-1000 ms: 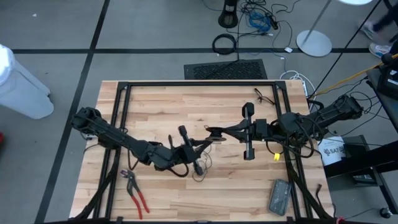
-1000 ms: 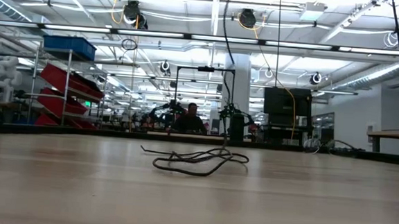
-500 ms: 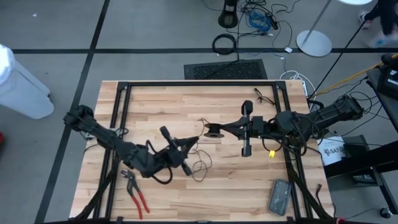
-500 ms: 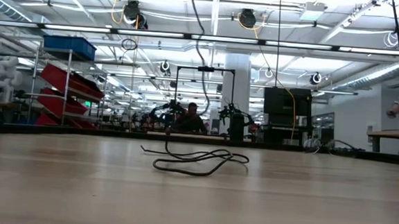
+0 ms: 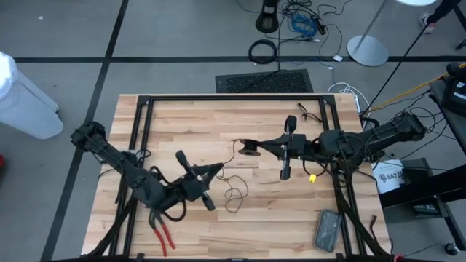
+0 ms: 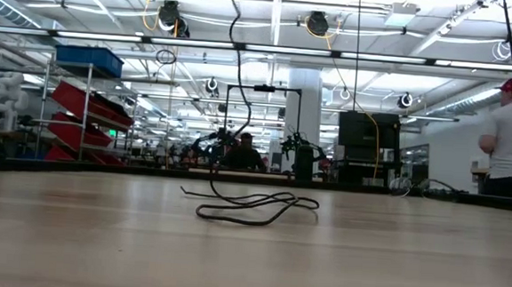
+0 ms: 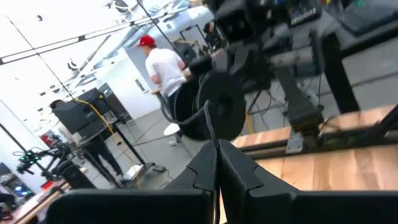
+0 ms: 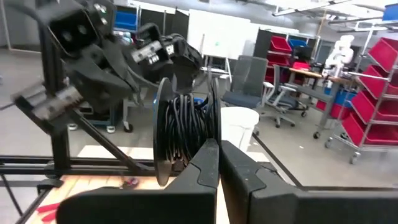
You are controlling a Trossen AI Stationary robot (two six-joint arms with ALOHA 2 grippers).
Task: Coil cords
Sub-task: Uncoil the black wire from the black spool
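Observation:
The cord is a thin black wire wound partly on a small round dark puck [image 5: 251, 151] [image 8: 185, 127]. My right gripper [image 5: 262, 149] [image 8: 219, 148] holds the puck above the table's middle. A strand runs from the puck to my left gripper [image 5: 218, 169] [image 7: 217, 149], which is shut on it a short way to the puck's left and nearer the front. The rest of the cord lies in loose loops [image 5: 233, 193] [image 6: 254, 206] on the wood, with one strand [image 6: 234, 89] rising from them out of the low view. My left gripper pinches the thin strand [image 7: 210, 127] between its two fingertips. The fingers are level and point toward the table's right. From them the strand runs on to the puck in a slight curve, not drawn straight. My right gripper pinches the puck at the part of its rim nearest the fingers [image 8: 210, 142]. The fingers are level, coming from the table's right. The puck stands on edge, lifted clear of the table, with black cord wound between its two discs.
Red-handled pliers [image 5: 160, 227] lie near the front left. A grey flat device [image 5: 326, 229] lies at the front right, and a small black wire piece [image 5: 306, 113] at the far right. A black frame [image 5: 233, 98] rings the tabletop. A person [image 6: 510, 132] stands beyond the table.
My left gripper has drawn away from the puck toward the table's left edge, rising a little and staying shut on the strand. The strand between it and the puck has grown longer. In the low view the rising strand has shifted left. The loops on the table have stayed put.

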